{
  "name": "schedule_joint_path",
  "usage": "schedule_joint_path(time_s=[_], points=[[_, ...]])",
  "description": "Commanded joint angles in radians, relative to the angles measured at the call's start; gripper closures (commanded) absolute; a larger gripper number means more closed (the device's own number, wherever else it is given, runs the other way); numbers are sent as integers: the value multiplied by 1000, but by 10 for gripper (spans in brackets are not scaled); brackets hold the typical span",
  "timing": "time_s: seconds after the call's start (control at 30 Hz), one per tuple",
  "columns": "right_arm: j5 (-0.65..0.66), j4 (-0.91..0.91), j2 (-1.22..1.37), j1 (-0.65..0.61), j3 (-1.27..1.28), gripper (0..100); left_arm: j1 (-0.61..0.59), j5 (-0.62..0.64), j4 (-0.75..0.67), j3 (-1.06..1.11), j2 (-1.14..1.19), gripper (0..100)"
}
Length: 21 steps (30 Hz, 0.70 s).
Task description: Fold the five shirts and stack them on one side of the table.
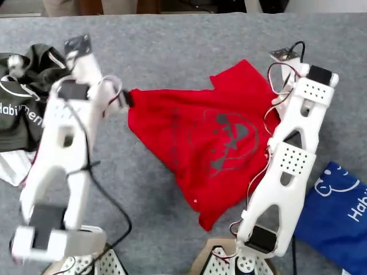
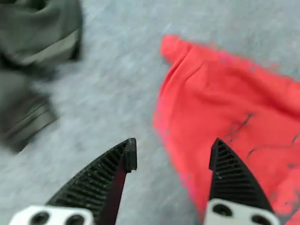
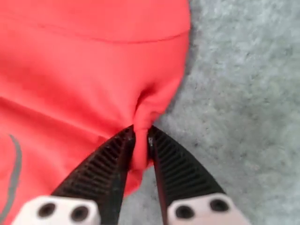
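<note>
**Shirt pinched at one edge, open pincer at the other**

Close up, the right wrist view shows the right gripper (image 3: 140,136) clamped on a raised fold of the red shirt (image 3: 84,70), a hold that the right arm (image 1: 289,160) hides in the high view. The left gripper (image 2: 174,150) hangs spread wide over the shirt's edge, holding nothing. A dark green shirt (image 1: 23,97) lies bunched at one side of the grey table (image 1: 172,46) and a blue shirt (image 1: 338,206) at the other. The red shirt lies mid-table, spread askew, its grey print facing up.
</note>
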Motion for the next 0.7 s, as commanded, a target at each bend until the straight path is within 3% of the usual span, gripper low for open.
schedule_joint_path(time_s=[0.0,0.27,0.4,0.53,0.67], points=[[-12,-26,7,-5,-24,992,34,44,-12,-321,242,742],[-29,-44,8,-5,-24,992,60,54,153,-858,733,747],[-26,-44,8,-5,-24,992,60,46,336,-1034,894,750],[-26,-44,8,-5,-24,992,41,-26,505,-1158,1000,871],[-26,-44,8,-5,-24,992,38,-124,517,-1132,1073,981]])
